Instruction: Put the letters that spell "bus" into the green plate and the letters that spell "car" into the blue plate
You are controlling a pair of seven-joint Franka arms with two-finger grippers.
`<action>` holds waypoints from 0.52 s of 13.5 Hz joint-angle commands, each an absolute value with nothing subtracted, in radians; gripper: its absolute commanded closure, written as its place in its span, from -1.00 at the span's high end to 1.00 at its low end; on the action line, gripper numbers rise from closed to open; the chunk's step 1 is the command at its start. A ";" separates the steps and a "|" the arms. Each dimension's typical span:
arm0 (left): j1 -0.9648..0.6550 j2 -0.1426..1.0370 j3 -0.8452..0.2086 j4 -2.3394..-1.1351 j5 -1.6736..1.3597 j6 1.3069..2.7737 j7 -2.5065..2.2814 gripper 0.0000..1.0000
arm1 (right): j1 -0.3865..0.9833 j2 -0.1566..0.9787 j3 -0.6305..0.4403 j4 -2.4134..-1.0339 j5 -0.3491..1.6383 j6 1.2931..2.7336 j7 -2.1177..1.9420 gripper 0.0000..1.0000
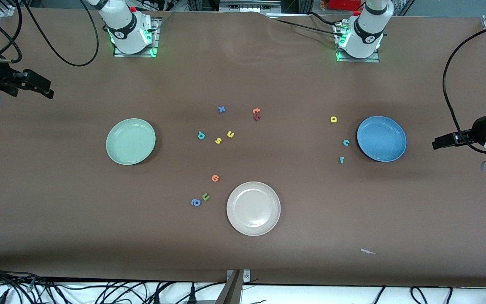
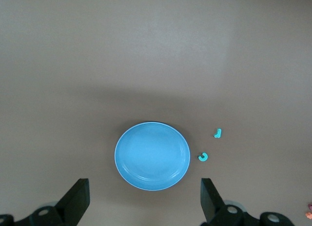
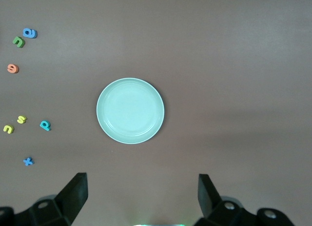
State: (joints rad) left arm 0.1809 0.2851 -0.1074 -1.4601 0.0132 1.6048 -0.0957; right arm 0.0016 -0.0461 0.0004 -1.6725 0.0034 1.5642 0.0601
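The green plate (image 1: 130, 141) (image 3: 130, 110) lies toward the right arm's end and holds nothing. Beside it, toward the table's middle, lie the teal "d" (image 1: 201, 135) (image 3: 45, 125), yellow "s" (image 1: 218, 140) and yellow "u" (image 1: 230, 134). The blue plate (image 1: 381, 138) (image 2: 152, 155) lies bare toward the left arm's end. The teal "c" (image 1: 346, 142) (image 2: 203, 156), teal "r" (image 1: 341, 159) (image 2: 218, 133) and yellow "a" (image 1: 333, 119) lie beside it. My left gripper (image 1: 437, 143) (image 2: 145, 199) hangs open over the table's end by the blue plate. My right gripper (image 1: 47, 88) (image 3: 141, 196) hangs open over the other end.
A cream-white plate (image 1: 253, 208) sits nearest the front camera. An orange letter (image 1: 215, 178), an olive "u" (image 1: 205, 196) and a blue "a" (image 1: 195, 202) lie beside it. A blue "x" (image 1: 221, 109) and two orange-red letters (image 1: 256, 114) lie nearer the bases.
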 commanded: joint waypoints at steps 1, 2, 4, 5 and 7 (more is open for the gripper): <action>0.189 0.262 -0.110 -1.482 -0.009 1.606 -0.086 1.00 | -0.011 -0.049 0.012 -1.660 -0.002 1.548 0.043 1.00; 0.189 0.262 -0.110 -1.482 -0.008 1.606 -0.089 1.00 | -0.011 -0.049 0.014 -1.660 -0.002 1.546 0.044 1.00; 0.187 0.262 -0.109 -1.482 -0.005 1.606 -0.092 1.00 | -0.011 -0.049 0.012 -1.660 -0.002 1.548 0.043 1.00; 0.187 0.262 -0.109 -1.482 -0.002 1.606 -0.092 1.00 | -0.011 -0.049 0.014 -1.660 -0.002 1.546 0.044 1.00; 0.187 0.261 -0.109 -1.482 0.006 1.605 -0.094 1.00 | -0.011 -0.049 0.012 -1.660 -0.002 1.548 0.044 1.00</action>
State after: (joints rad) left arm 0.1809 0.2851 -0.1074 -1.4602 0.0129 1.6048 -0.0964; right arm 0.0017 -0.0461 0.0010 -1.6725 0.0034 1.5641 0.0601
